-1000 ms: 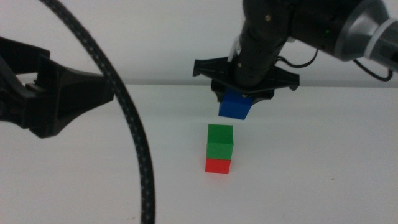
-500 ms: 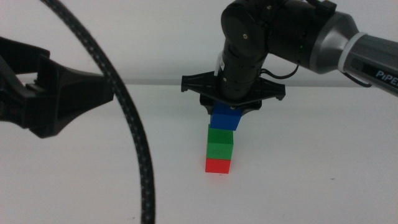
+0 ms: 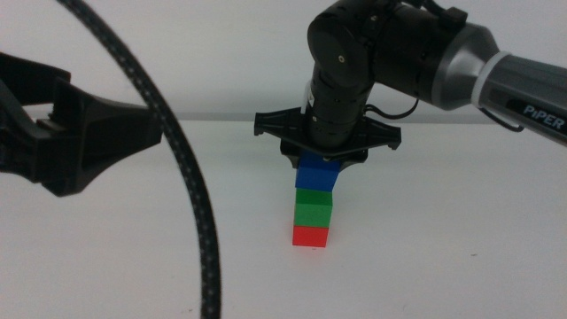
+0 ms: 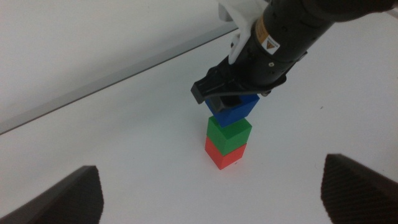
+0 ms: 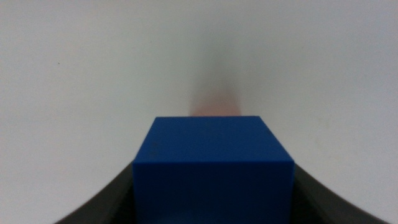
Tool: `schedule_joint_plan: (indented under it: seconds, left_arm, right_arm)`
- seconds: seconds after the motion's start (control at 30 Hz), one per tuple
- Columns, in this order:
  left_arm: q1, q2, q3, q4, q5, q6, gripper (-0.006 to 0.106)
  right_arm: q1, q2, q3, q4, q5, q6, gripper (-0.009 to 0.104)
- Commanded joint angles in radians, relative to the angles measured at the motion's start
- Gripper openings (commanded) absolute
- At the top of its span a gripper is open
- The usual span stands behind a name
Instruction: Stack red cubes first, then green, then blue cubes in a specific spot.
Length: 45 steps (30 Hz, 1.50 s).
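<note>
Your right gripper (image 3: 323, 162) is lowering the blue cube (image 3: 317, 174) toward green (image 3: 314, 205); jaws pinch it, held just above.

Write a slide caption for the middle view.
Right gripper sets blue cube atop green cube on red cube.

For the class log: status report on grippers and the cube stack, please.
Right gripper shut on blue cube, held above green cube over red cube. Left gripper open, waiting aside. Nothing in the way.

One red cube (image 3: 311, 236), one green cube (image 3: 314, 207), one blue cube (image 3: 317, 175), two robot arms (image 3: 390, 62)
</note>
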Motion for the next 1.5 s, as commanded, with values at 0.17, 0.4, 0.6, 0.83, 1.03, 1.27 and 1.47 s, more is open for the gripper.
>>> schedule_joint_plan:
  seconds: [0.17,0.4,0.6,0.83,1.03,1.27,1.47]
  left_arm:
    - [-0.001,-0.002,0.004,-0.005,-0.018,-0.001,0.094]
    - [-0.001,-0.002,0.004,-0.005,-0.018,-0.001,0.094]
    - [-0.001,-0.002,0.004,-0.005,-0.018,-0.001,0.094]
    - [-0.001,-0.002,0.004,-0.002,-0.018,-0.001,0.094]
    - [-0.001,-0.002,0.004,-0.002,-0.018,-0.001,0.094]
    - [-0.001,-0.002,0.004,-0.002,-0.018,-0.001,0.094]
    - [-0.001,-0.002,0.004,-0.002,-0.018,-0.001,0.094]
  right_arm:
    - [0.004,0.008,-0.007,0.007,0.104,0.004,0.017]
    - [0.004,0.008,-0.005,0.021,0.104,-0.017,0.017]
    - [0.004,0.008,-0.005,0.03,0.104,-0.022,0.017]
    - [0.004,-0.002,-0.003,0.03,0.104,-0.027,0.017]
    - [0.004,-0.011,-0.003,0.027,0.104,-0.035,0.017]
    - [0.002,-0.044,0.053,0.02,0.074,-0.057,0.017]
    - [0.0,-0.045,0.055,0.026,0.049,-0.071,0.017]
